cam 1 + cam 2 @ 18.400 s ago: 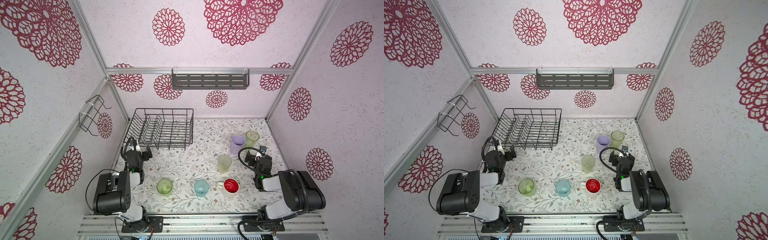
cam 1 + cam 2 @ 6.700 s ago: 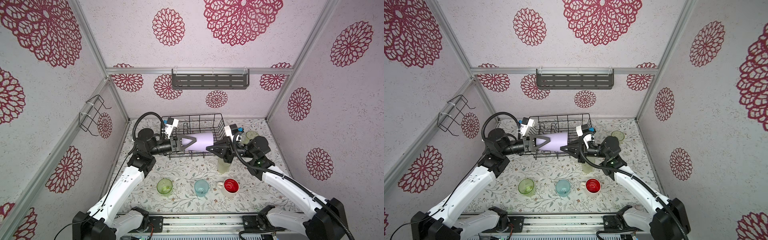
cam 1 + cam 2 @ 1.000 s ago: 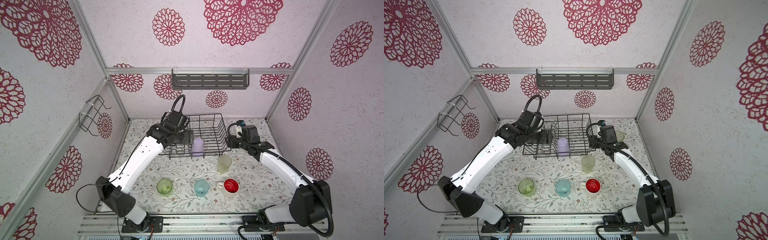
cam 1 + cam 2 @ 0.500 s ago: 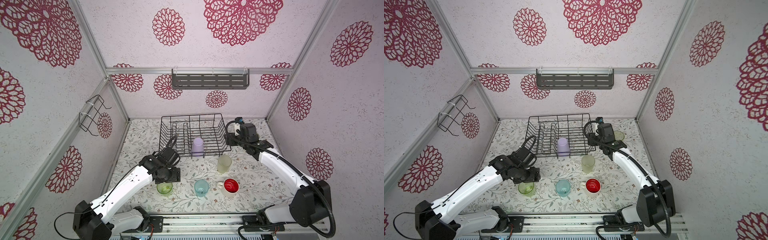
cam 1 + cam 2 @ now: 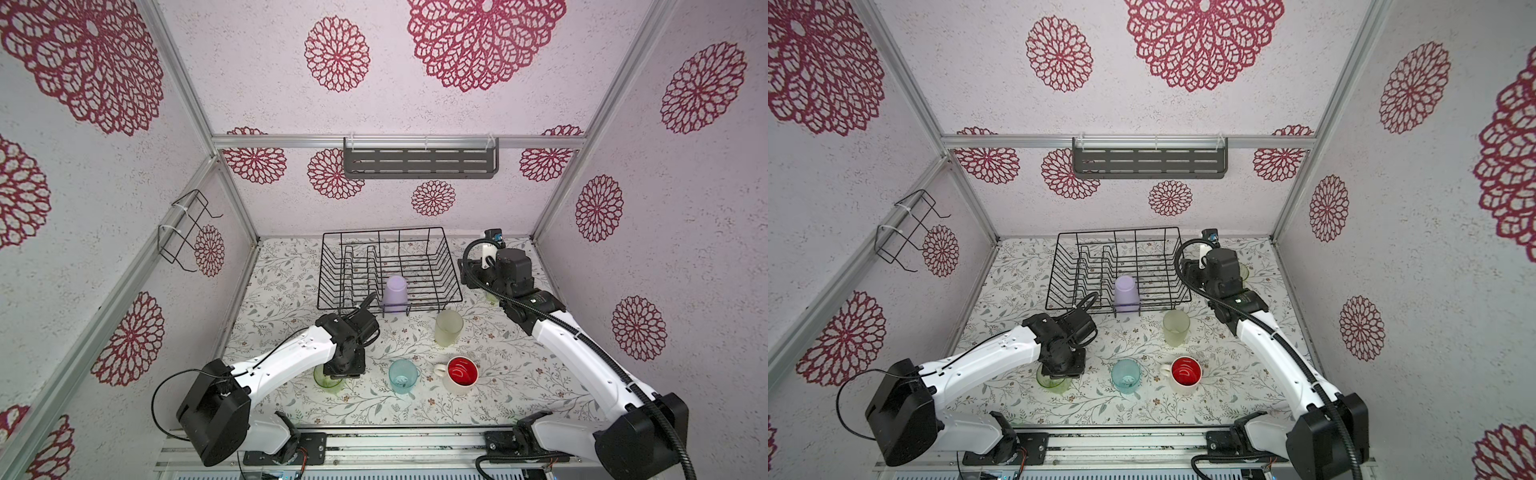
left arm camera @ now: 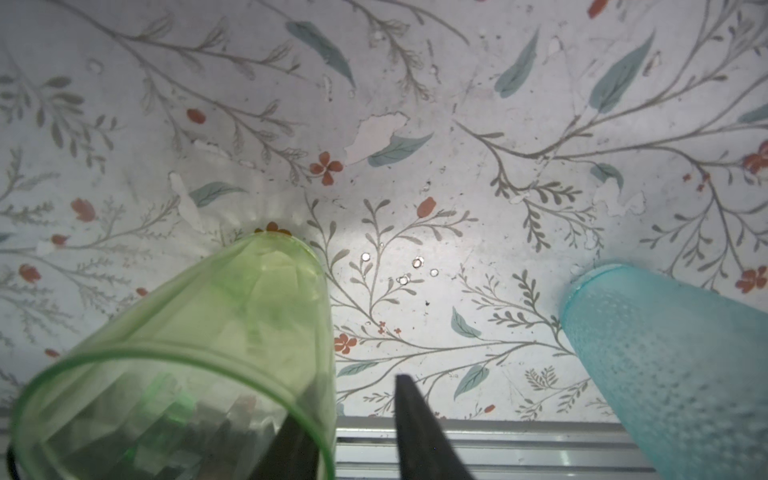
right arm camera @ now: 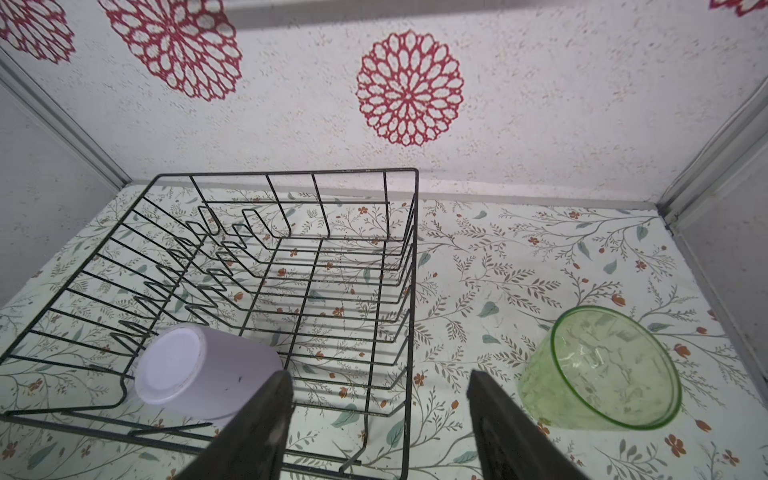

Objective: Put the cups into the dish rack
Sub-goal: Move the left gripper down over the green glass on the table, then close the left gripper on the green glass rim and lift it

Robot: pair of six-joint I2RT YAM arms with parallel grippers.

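Left end effector (image 6: 349,403) in front of the dish rack (image 5: 415,266), straddling the wall of a green glass (image 6: 208,332), grip unclear, lilac cup (image 5: 395,289) upside down inside the rack's front edge, right end effector (image 7: 380,395) open, empty, over the rack's right wall.

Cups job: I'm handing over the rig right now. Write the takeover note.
Left gripper: straddling the rim of the near green glass, one finger inside; grip unconfirmed.
Right gripper: open, empty, between the dish rack and the far green glass.
Done: lilac tumbler sits base-up in the rack.
Remaining: both green glasses, frosted tumbler, blue cup, red-lined mug, all outside the rack.
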